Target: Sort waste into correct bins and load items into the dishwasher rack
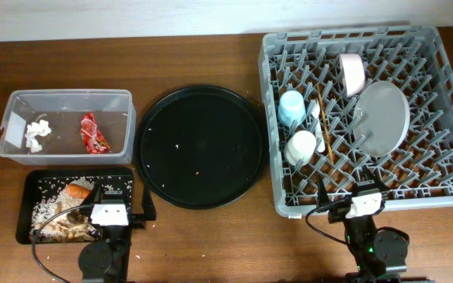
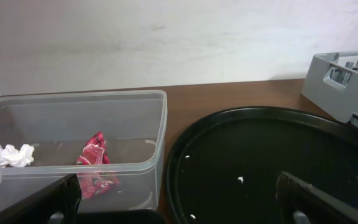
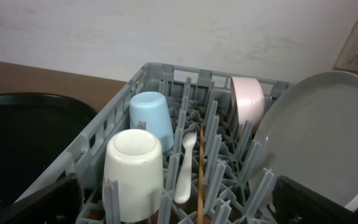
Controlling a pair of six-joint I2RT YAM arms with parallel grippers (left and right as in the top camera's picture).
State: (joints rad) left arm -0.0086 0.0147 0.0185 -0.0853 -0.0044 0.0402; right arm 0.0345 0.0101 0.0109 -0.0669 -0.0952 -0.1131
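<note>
The grey dishwasher rack (image 1: pixel 447 118) holds the blue cup (image 1: pixel 292 107), cream cup (image 1: pixel 300 146), pale grey plate (image 1: pixel 384 116), white-pink bowl (image 1: pixel 352 72), white fork (image 1: pixel 318 126) and chopstick (image 1: pixel 324 126). The clear tub (image 1: pixel 69 101) holds the red wrapper (image 1: pixel 93 132) and white tissue (image 1: pixel 36 132). The shallow black tray (image 1: pixel 30 182) holds rice scraps (image 1: pixel 49 206), the carrot (image 1: pixel 79 190) and brown lumps (image 1: pixel 71 229). My left gripper (image 2: pixel 179 205) is open and empty at the front left. My right gripper (image 3: pixel 185 205) is open and empty by the rack's front edge.
A large round black tray (image 1: pixel 201 145) with a few rice specks lies between the tub and the rack. The wooden table (image 1: pixel 211 55) runs to a pale wall at the back.
</note>
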